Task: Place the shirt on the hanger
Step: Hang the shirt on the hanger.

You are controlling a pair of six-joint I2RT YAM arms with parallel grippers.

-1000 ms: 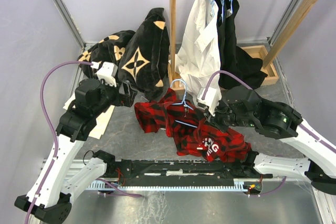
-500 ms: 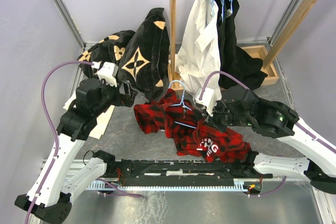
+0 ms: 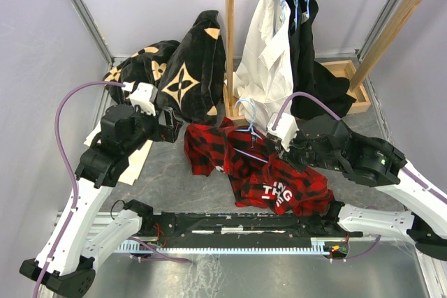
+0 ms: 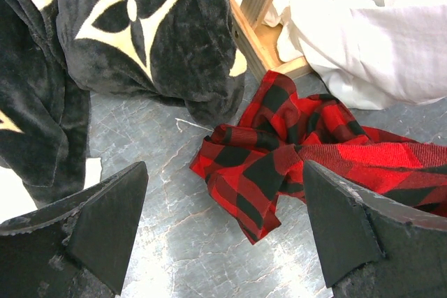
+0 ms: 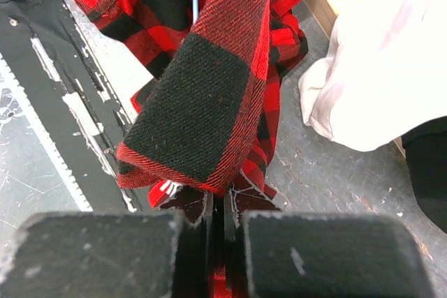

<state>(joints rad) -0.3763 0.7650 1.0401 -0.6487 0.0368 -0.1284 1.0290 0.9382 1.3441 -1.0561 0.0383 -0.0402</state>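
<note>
Soft flannel, the shirt point(image 3: 269, 172) sags limply from my right pincer point(image 5: 223, 222), clamped on it; my open left pincer point(image 4: 222, 197) should probably take a seamed edge near the hanger point(image 3: 246, 154).

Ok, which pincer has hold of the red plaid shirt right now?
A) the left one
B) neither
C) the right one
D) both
C: in the right wrist view the right pincer is shut with a fold of the shirt pinched in it, while the left pincer stands wide open with nothing in it.
</note>
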